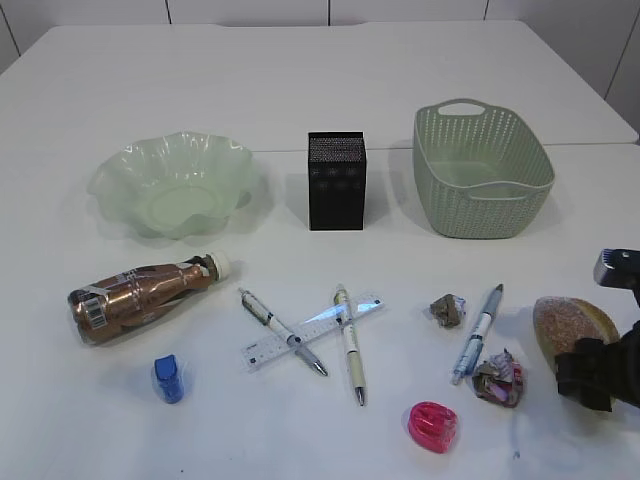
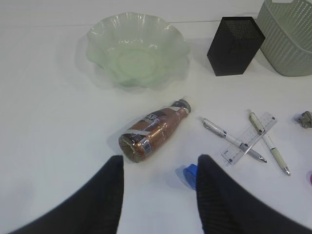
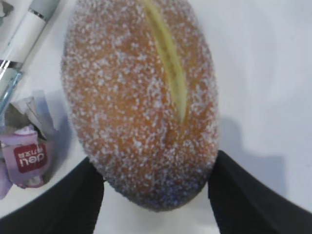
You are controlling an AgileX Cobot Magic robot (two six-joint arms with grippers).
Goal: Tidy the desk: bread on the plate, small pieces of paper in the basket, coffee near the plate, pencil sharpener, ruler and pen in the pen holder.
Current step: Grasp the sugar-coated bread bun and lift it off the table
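The flour-dusted bread lies on the desk at the right, and my right gripper is closing on its near end, one finger on each side. My left gripper hangs open over bare desk, below the lying coffee and beside a blue pencil sharpener. The plate, the pen holder and the basket stand in a row behind. The ruler lies under two pens.
A third pen lies left of the bread, between two crumpled papers. A pink pencil sharpener sits near the front edge. The desk's seam runs behind the plate and the basket.
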